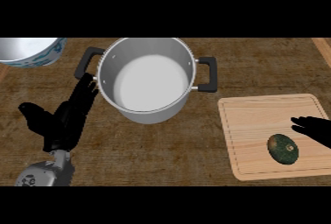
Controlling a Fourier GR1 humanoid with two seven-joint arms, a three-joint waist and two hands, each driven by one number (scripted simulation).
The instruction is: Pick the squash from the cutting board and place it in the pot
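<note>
Squash (283,148) lies on the cutting board (258,131), at the right of the desk (168,148). Right hand (315,129) is open just beside it, holding nothing. Left hand (65,118) rests open by the silver pot (147,78).

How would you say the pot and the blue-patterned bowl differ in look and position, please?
The pot is plain grey metal with two black side handles; the bowl is white inside, blue-patterned outside, with no handles showing. The pot sits whole in view at the counter's middle, close to the left hand; the bowl is cut off by the upper left corner. Both stand upright and show nothing inside.
</note>
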